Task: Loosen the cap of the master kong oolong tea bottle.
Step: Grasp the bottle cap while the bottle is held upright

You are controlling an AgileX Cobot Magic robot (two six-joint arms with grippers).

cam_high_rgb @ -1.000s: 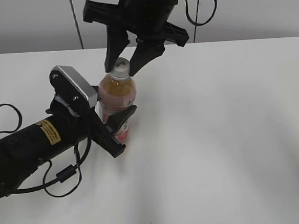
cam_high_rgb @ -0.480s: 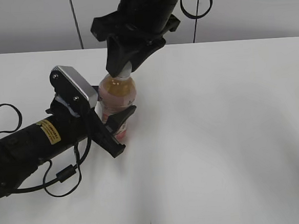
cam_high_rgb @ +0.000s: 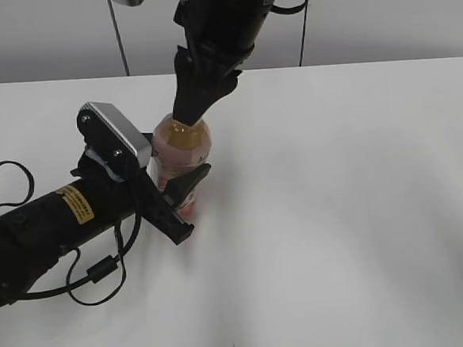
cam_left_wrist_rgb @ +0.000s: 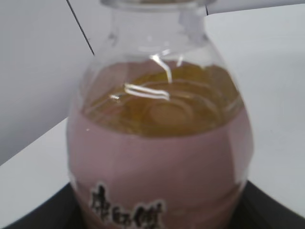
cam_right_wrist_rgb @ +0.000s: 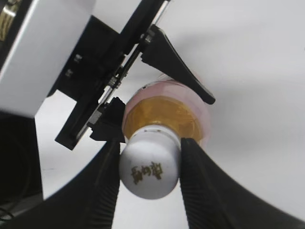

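On the left of the white table (cam_high_rgb: 361,212), the left arm lies low and reaches in from the side, its left gripper (cam_high_rgb: 181,194) closed around the lower body of the master kong oolong tea bottle (cam_high_rgb: 180,149), one finger (cam_high_rgb: 186,184) across the front of the pink label and the other behind it. A grey camera box (cam_high_rgb: 116,140) sits on that wrist, and loose black cable (cam_high_rgb: 95,274) trails on the tabletop beside the arm.

The bottle stands upright near the left-centre of the table, its long axis vertical and its neck pointing up. It holds amber tea; in the left wrist view the liquid surface (cam_left_wrist_rgb: 162,107) sits just above the top edge of the label, with a clear empty shoulder above it and dark Chinese characters (cam_left_wrist_rgb: 126,210) on the label below, somewhat blurred.

From above, the right arm comes down steeply, and the right gripper (cam_high_rgb: 191,109) covers the bottle's top in the exterior view. In the right wrist view its two ribbed fingers (cam_right_wrist_rgb: 106,186) are pressed against opposite sides of the cap (cam_right_wrist_rgb: 148,164), which is white and round with a small dark printed mark on top. Whether the cap has turned at all on the neck cannot be told from here.
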